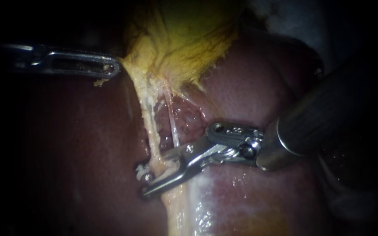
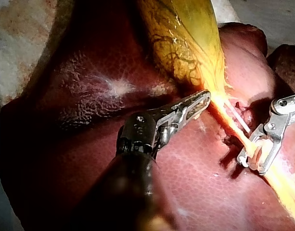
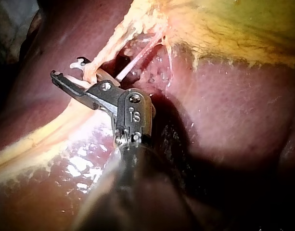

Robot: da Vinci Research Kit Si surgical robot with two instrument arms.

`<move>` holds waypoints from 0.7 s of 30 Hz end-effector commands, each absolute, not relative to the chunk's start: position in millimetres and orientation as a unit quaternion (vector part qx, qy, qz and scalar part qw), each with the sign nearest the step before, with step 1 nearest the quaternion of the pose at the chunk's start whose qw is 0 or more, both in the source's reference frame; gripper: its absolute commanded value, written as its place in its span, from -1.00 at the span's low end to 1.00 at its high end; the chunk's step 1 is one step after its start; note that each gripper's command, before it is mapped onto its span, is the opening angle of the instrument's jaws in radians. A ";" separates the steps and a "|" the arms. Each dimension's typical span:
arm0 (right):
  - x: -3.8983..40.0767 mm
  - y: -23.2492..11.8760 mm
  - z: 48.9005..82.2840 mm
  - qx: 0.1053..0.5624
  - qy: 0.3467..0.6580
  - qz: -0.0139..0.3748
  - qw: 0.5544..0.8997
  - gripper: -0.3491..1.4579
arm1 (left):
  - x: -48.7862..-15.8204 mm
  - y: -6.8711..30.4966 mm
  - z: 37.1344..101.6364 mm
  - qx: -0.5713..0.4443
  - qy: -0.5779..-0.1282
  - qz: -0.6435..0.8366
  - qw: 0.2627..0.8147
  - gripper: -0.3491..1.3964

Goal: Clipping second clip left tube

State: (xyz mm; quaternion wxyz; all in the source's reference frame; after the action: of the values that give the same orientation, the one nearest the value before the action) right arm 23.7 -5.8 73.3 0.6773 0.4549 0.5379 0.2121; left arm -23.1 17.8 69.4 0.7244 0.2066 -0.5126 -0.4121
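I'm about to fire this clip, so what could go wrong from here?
The right instrument has open jaws astride the left tube, but the thinner strand beside it runs close to their hinge and might get caught too. The left instrument grips only the edge of the gallbladder; if that slips, the stretched tube could slacken and shift between the jaws.

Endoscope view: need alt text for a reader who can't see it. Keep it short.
The right instrument has its open jaws on either side of the pale left tube, which runs down over the red liver. The left instrument, jaws shut on the edge of the yellow gallbladder, holds that edge stretched to the side.
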 end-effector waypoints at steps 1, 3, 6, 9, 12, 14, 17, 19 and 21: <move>23.7 -5.8 73.2 0.452 0.537 0.219 0.677 -0.61 | -23.1 17.8 69.4 0.207 -0.513 -0.413 0.724 -1.00; 23.7 -5.8 73.3 0.443 0.538 0.232 0.678 -0.69 | -23.1 17.8 69.4 0.207 -0.513 -0.413 0.724 -1.00; 23.7 -5.9 73.4 0.442 0.537 0.237 0.678 -0.88 | -23.1 17.8 69.4 0.207 -0.513 -0.412 0.724 -1.00; 23.6 -5.9 73.5 0.442 0.538 0.237 0.677 -1.00 | -23.1 17.8 69.4 0.207 -0.513 -0.412 0.724 -1.00; 23.6 -5.9 73.5 0.441 0.534 0.236 0.682 -1.00 | -23.1 17.8 69.4 0.207 -0.513 -0.412 0.724 -1.00; 23.6 -6.0 73.6 0.443 0.532 0.232 0.683 -1.00 | -23.1 17.8 69.4 0.207 -0.513 -0.412 0.724 -1.00; 23.6 -6.1 73.7 0.444 0.532 0.230 0.683 -1.00 | -23.1 17.8 69.4 0.207 -0.513 -0.412 0.724 -1.00; 23.6 -6.2 73.8 0.445 0.531 0.229 0.683 -1.00 | -23.1 17.8 69.4 0.207 -0.513 -0.412 0.724 -1.00; 23.6 -6.2 73.8 0.445 0.531 0.229 0.683 -1.00 | -23.1 17.9 69.4 0.207 -0.513 -0.412 0.724 -1.00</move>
State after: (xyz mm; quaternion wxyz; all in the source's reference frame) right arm 23.6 -6.2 73.8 0.6835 0.4449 0.5314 0.2292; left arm -23.1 17.9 69.4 0.7239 0.2069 -0.5130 -0.4123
